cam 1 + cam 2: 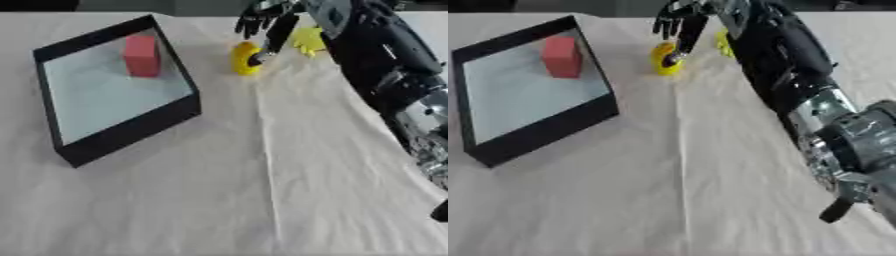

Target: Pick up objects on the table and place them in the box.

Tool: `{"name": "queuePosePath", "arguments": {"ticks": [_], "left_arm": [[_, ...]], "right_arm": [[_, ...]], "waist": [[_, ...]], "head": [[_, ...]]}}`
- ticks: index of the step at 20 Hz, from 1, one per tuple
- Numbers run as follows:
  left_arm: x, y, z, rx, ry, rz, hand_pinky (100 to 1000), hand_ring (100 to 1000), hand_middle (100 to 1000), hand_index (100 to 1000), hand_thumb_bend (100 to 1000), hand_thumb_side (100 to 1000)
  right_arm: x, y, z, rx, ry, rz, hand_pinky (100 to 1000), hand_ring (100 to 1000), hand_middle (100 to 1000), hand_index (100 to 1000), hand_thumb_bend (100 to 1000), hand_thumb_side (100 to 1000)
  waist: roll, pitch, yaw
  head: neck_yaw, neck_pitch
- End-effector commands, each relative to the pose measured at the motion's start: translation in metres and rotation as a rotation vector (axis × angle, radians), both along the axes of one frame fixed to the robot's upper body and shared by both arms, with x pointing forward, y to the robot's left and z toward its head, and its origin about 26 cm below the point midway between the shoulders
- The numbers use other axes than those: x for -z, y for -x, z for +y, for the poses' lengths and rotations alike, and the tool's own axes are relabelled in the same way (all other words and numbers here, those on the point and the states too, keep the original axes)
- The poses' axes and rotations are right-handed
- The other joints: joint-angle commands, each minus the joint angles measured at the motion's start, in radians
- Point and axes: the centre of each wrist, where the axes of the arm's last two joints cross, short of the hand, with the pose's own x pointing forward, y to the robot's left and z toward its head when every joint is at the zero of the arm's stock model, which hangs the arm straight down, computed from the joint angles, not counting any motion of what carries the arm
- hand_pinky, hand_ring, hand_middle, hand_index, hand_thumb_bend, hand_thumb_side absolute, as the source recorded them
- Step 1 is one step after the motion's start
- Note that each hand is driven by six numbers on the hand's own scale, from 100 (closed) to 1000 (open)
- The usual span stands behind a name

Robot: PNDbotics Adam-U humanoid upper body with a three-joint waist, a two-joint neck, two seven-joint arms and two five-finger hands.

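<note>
A rounded yellow object [243,59] lies on the white cloth just right of the black box [131,131]. My right hand [265,21] hangs over it at the far edge, open, fingers pointing down and spread; one long finger [273,39] reaches down to the object's right side and seems to touch it. A flat yellow star-like piece [308,40] lies just behind, partly hidden by my forearm. Inside the box, a red block [142,56] stands near its far corner on the pale floor. My left hand shows in neither view.
My right arm [798,75] stretches along the right side of the table from the lower right to the far edge. A crease [267,165] runs down the cloth in the middle. The box sits askew at the far left.
</note>
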Motion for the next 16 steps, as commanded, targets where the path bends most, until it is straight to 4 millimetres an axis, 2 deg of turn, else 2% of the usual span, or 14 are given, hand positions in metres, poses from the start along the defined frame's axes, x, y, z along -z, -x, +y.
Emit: {"name": "queuePosePath", "arguments": {"ticks": [1, 8, 16], "left_arm": [[-0.006, 0.001, 0.004, -0.007, -0.020, -0.018, 889, 749, 771, 788, 146, 883], [-0.005, 0.001, 0.002, -0.002, -0.017, -0.018, 890, 749, 772, 789, 147, 886], [-0.004, 0.001, 0.001, 0.003, -0.013, -0.015, 891, 751, 773, 790, 148, 888]], "right_arm": [[-0.010, 0.000, 0.001, 0.007, 0.024, -0.046, 921, 888, 789, 910, 441, 302], [-0.004, 0.000, 0.003, 0.044, 0.048, -0.095, 916, 884, 785, 904, 436, 281], [0.001, 0.001, 0.006, 0.080, 0.025, -0.152, 901, 855, 755, 882, 428, 206]], "waist": [[0.006, -0.012, 0.002], [0.008, -0.004, 0.005], [0.009, 0.004, 0.007]], "head": [[-0.002, -0.001], [-0.005, -0.001], [-0.009, -0.001]]}}
